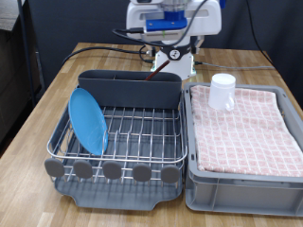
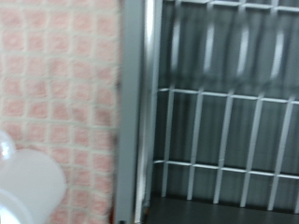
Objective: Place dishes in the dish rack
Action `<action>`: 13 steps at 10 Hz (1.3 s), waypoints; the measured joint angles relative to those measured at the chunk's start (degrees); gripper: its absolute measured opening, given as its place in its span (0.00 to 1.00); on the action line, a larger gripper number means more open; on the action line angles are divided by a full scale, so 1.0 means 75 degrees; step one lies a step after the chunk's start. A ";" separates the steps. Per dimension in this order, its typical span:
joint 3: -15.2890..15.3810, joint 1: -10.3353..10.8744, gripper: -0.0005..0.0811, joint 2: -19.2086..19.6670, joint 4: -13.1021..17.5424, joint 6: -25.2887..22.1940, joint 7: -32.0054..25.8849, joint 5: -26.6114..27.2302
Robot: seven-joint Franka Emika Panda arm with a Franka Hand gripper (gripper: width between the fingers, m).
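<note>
The dish rack (image 1: pixel 123 142) stands at the exterior view's left, a wire grid in a dark tray. The light-blue plate (image 1: pixel 88 120) stands on edge in its left side. The white mug (image 1: pixel 222 91) stands upside down on the pink checked cloth of the grey bin. My gripper (image 1: pixel 173 59) hangs above the rack's tall back compartment (image 1: pixel 128 87); its fingers are too small to read. A slim reddish piece (image 1: pixel 154 74) under it may be the wooden spoon. The blurred wrist view shows the rack's wire grid (image 2: pixel 224 112), the mug (image 2: pixel 28 187) and no fingers.
The grey bin (image 1: pixel 246 184) lined with pink checked cloth (image 1: pixel 241 128) stands against the rack's right side; its wall (image 2: pixel 131 112) and cloth (image 2: pixel 56 84) also show in the wrist view. Black cables (image 1: pixel 104 47) lie on the wooden table behind the rack.
</note>
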 joint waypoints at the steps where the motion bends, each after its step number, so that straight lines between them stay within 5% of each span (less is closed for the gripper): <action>1: 0.0050 0.0048 0.99 0.0004 -0.0066 0.0000 0.0072 0.0004; 13: 0.1184 0.0256 0.99 0.0014 -0.0256 0.0031 0.0829 0.0205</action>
